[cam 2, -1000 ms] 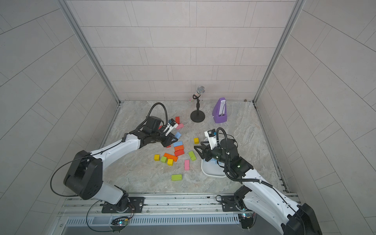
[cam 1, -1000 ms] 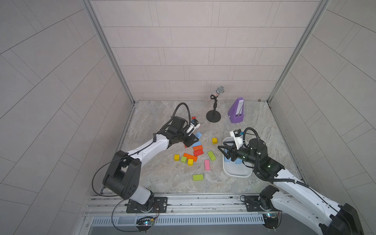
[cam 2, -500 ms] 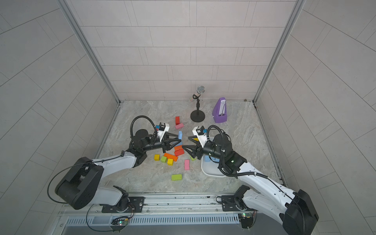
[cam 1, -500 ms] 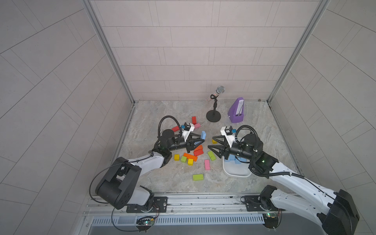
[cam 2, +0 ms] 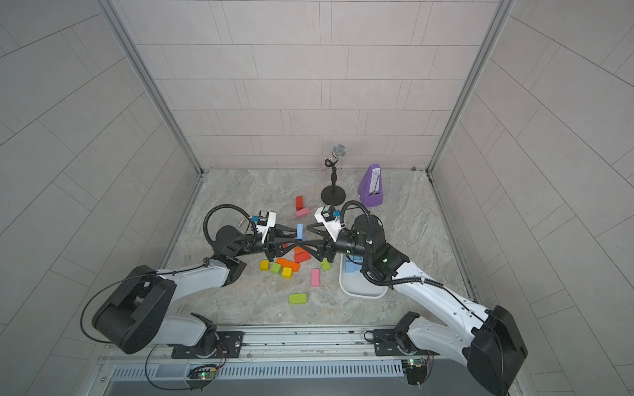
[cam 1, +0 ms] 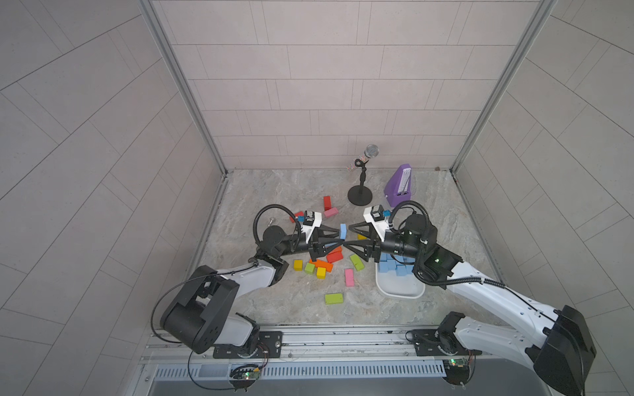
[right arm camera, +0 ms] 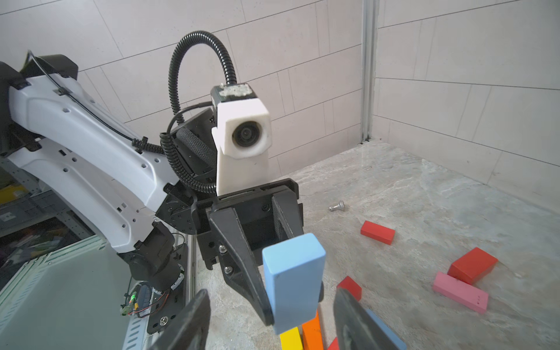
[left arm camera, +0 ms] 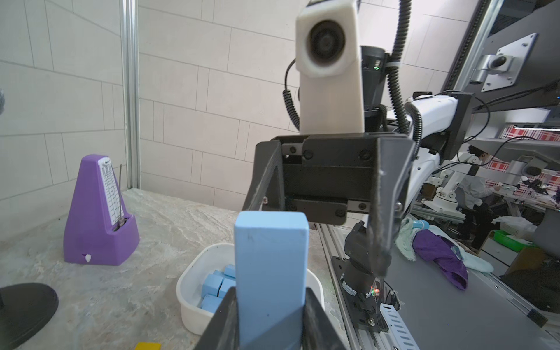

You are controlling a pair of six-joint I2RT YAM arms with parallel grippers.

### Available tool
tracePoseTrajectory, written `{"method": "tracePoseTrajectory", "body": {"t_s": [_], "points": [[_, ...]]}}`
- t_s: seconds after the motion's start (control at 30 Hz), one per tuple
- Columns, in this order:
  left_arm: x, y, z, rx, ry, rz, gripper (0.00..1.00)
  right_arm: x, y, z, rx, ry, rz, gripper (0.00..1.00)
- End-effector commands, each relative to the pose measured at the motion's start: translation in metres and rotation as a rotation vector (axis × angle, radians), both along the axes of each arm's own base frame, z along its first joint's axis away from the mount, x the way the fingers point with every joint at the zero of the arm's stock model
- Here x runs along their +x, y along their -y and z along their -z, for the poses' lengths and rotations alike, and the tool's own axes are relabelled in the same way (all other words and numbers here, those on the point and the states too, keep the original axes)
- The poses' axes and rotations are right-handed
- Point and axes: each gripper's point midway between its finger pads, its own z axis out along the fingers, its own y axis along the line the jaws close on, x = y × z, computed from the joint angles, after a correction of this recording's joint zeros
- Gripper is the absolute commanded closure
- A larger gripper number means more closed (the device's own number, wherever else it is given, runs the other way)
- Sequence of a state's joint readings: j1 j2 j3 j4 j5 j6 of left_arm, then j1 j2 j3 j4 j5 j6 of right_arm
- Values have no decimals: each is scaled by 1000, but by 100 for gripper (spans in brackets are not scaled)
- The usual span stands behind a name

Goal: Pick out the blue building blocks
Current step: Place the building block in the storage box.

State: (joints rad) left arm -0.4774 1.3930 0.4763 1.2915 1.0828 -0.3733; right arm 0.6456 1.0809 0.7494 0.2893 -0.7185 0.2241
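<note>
sky-blue brick (left arm camera: 269,272) — purple metronome (left arm camera: 97,218) — white tray (left arm camera: 188,283)

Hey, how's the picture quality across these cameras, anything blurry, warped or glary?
In both top views the light is soft and even, with no glare, and the wall tiles splay outward from the wide lens. In the left wrist view the held blue block is sharp. In the right wrist view the fingers of the right gripper are blurred, while the red block is crisp.

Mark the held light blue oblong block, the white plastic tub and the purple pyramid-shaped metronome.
Light blue oblong block (left arm camera: 269,266), left wrist view: front face.
White plastic tub (cam 1: 399,290), in a top view: bare near end.
Purple pyramid-shaped metronome (cam 1: 392,192), in a top view: sloped side.
</note>
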Motion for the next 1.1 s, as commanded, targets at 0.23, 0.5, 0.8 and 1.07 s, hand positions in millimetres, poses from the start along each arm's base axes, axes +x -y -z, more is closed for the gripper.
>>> {"method": "tracePoseTrajectory", "body": {"t_s": [0.23,0.5,0.8,1.07], "points": [[-21,-2,-17,-30,97,58,76,-16,-15,-27,49,82,-164,45],[-26,0,-17,-30,104,80,76,-17,-20,-27,56,91,-202,77],[-5,1,-9,-33,38,-19,37,2,7,-18,32,55,-42,96],[42,7,37,100,-193,-182,24,37,87,72,-307,-196,413,94]]}}
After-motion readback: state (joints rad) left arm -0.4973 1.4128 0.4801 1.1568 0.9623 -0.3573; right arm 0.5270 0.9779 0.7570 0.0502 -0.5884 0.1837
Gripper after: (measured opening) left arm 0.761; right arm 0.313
